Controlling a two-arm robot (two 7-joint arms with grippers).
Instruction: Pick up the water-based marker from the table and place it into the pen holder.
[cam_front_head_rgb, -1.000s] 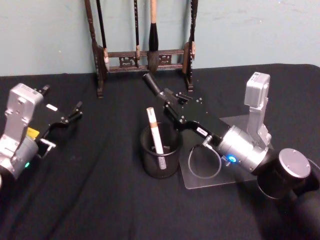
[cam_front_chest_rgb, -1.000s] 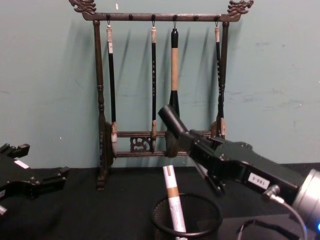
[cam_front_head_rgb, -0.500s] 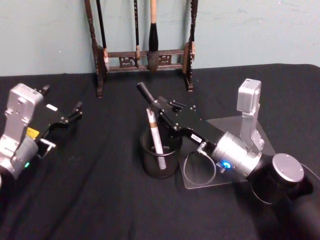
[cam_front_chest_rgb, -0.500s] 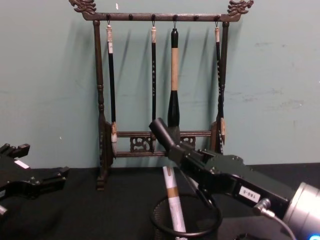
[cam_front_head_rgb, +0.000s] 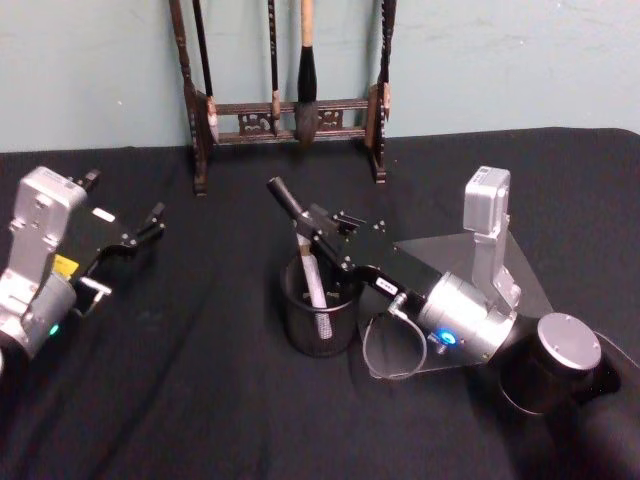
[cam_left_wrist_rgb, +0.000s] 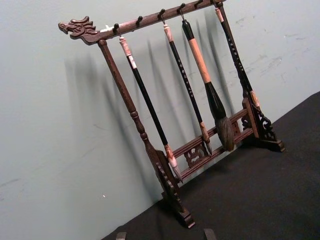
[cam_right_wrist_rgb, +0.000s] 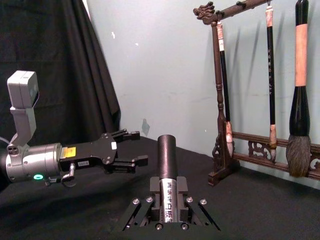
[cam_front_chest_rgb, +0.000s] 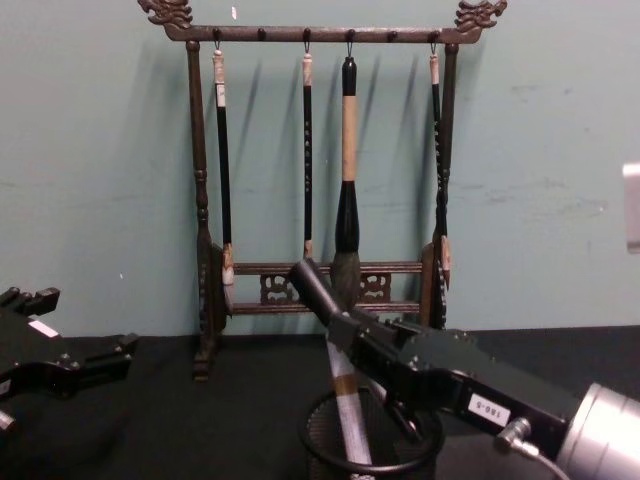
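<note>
My right gripper (cam_front_head_rgb: 318, 232) is positioned directly over the pen holder (cam_front_head_rgb: 320, 310), which stands on the black table (cam_front_head_rgb: 200, 380) in front of the wooden brush rack (cam_front_head_rgb: 290, 110). Its fingers are closed on a black-capped marker (cam_right_wrist_rgb: 167, 185); the cap projects up and back beyond the fingertips, toward the rack. A second, white marker (cam_front_chest_rgb: 345, 415) with a tan band already stands inside the holder, leaning against the mesh wall just beneath my gripper. My left gripper (cam_front_head_rgb: 150, 222) is parked well to the left of the holder above the table, fingers parted, gripping nothing.
</note>
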